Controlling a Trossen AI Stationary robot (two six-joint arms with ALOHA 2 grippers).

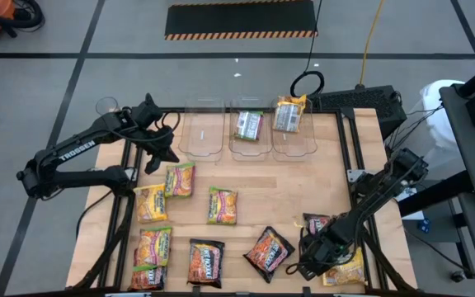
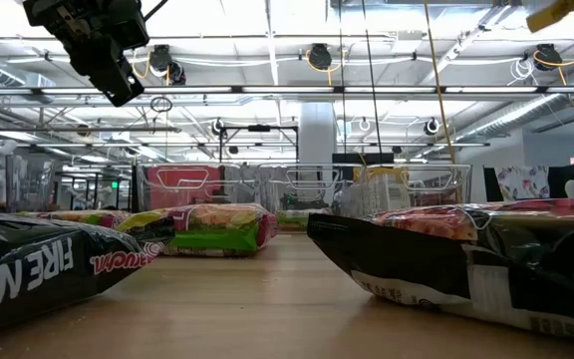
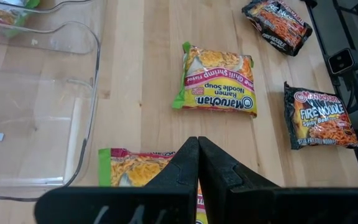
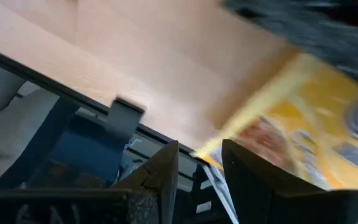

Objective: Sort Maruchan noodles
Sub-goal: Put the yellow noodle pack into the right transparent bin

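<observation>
On table (image 1: 246, 173): seemingly nine noodle packets (image 1: 222, 205); three bins (image 1: 202, 128) hold two.

Left arm stretches from the frame's left edge toward upper centre-left, its pincer (image 1: 160, 150) with fingers pressed together; right arm bends down from the right edge, its pincer (image 1: 306, 266) parted at lower right

Three clear bins (image 1: 247, 132) line the counter's (image 1: 246, 177) twelve o'clock edge; the middle and right ones each hold a noodle packet (image 1: 249, 125). More packets lie scattered toward six o'clock. My left fingers (image 1: 162, 153) hover at ten o'clock beside the left bin; my right fingers (image 1: 306, 268) move at five o'clock near a packet (image 1: 346, 270).
</observation>
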